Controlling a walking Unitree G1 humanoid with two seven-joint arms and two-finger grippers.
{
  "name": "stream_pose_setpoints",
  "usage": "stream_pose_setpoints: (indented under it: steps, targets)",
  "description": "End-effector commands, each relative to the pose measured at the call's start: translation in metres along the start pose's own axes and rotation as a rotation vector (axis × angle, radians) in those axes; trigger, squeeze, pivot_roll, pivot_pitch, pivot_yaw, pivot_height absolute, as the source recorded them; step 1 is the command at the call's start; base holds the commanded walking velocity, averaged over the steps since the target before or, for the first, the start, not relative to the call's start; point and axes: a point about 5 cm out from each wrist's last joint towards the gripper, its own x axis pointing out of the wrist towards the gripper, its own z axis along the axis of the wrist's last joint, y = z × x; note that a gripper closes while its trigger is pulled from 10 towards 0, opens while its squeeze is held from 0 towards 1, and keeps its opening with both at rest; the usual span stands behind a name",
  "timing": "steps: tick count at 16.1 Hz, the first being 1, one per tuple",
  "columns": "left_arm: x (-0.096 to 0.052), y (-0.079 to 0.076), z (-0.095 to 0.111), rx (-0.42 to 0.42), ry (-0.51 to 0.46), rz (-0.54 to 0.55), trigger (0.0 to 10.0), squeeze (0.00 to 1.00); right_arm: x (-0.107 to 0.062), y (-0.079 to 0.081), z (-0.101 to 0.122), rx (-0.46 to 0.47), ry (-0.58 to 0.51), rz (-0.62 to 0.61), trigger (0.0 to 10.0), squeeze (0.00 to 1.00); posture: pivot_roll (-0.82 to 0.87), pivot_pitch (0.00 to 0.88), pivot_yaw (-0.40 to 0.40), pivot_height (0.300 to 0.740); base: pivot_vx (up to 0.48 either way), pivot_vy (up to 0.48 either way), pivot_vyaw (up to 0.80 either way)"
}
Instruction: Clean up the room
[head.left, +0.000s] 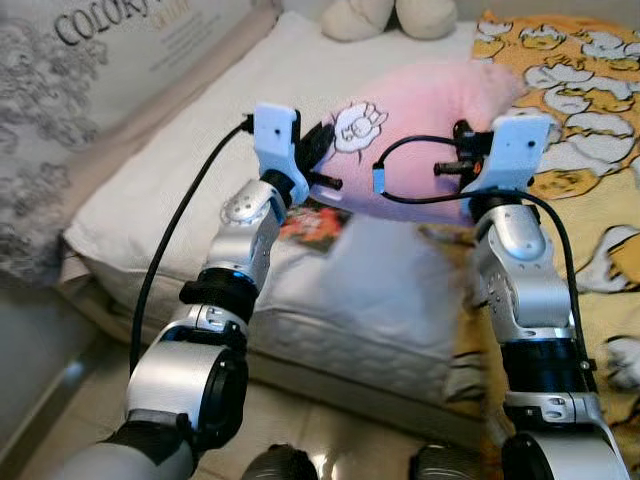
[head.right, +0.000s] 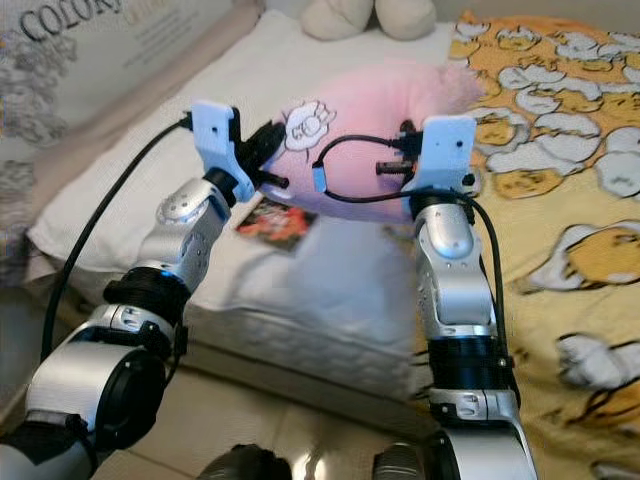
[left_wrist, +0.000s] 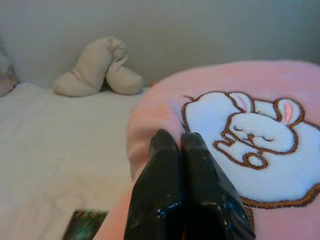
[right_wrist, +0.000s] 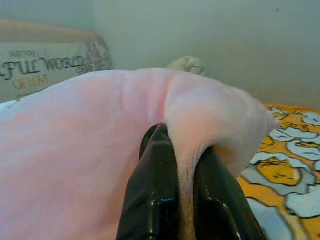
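A pink pillow (head.left: 420, 110) with a white bunny patch (left_wrist: 250, 135) is held a little above the bed between my two grippers. My left gripper (left_wrist: 180, 137) is at the pillow's left edge beside the bunny, its fingers pressed together on the fabric. At the pillow's right corner, my right gripper (right_wrist: 182, 140) is shut with a fold of pink fabric pinched between its fingers. From the head, the left gripper (head.left: 325, 165) and the right gripper (head.left: 465, 165) are level with each other on either side of the pillow.
A colourful book (head.left: 315, 225) lies on the white mattress (head.left: 180, 180) under the pillow. A yellow duck-print blanket (head.left: 580, 120) covers the bed's right side. A cream plush toy (head.left: 390, 15) sits at the back. A printed pillow (head.left: 100, 60) stands on the left.
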Motion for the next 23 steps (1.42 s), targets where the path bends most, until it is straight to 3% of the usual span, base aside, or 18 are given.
stream_pose_setpoints:
  steps: [1, 6, 9, 11, 14, 18, 23]
  targets:
    - [0.0, 0.0, 0.001, 0.02, -0.005, -0.005, 10.0, 0.0, 0.001, -0.001, 0.007, -0.024, -0.05, -0.003, 0.0, 0.0, -0.25, 0.0, 0.126, 0.735, 0.0, 0.48, 0.0]
    - [0.0, 0.006, -0.002, 0.032, 0.026, 0.001, 10.0, 0.0, -0.001, 0.004, -0.001, -0.063, -0.037, 0.016, 0.0, 0.0, -0.24, 0.0, 0.125, 0.735, 0.0, 0.48, 0.0]
    - [-0.001, 0.008, -0.003, 0.034, 0.028, 0.015, 10.0, 0.0, -0.002, 0.008, -0.005, -0.071, -0.027, 0.032, 0.0, 0.0, -0.24, 0.0, 0.12, 0.735, 0.0, 0.48, -0.8]
    - [-0.001, 0.008, -0.005, 0.07, 0.034, 0.058, 10.0, 0.0, -0.002, 0.009, 0.0, -0.09, -0.073, 0.044, 0.0, 0.0, -0.24, 0.0, 0.114, 0.735, 0.0, 0.159, -0.4]
    - [-0.001, 0.007, -0.005, 0.03, 0.008, 0.062, 10.0, 0.0, -0.001, 0.009, 0.002, -0.097, -0.08, 0.048, 0.0, 0.0, -0.24, 0.0, 0.104, 0.735, 0.0, 0.0, 0.0]
    - [-0.008, 0.02, -0.007, 0.009, -0.007, 0.167, 10.0, 0.0, -0.005, 0.012, -0.008, -0.094, -0.054, 0.066, 0.0, 0.0, -0.23, 0.0, 0.097, 0.735, 0.48, 0.0, 0.0]
    - [-0.01, 0.026, -0.008, 0.001, -0.002, 0.212, 10.0, 0.0, -0.003, 0.014, -0.017, -0.091, -0.026, 0.086, 0.0, 0.0, -0.21, 0.0, 0.092, 0.735, 0.469, 0.0, 0.0]
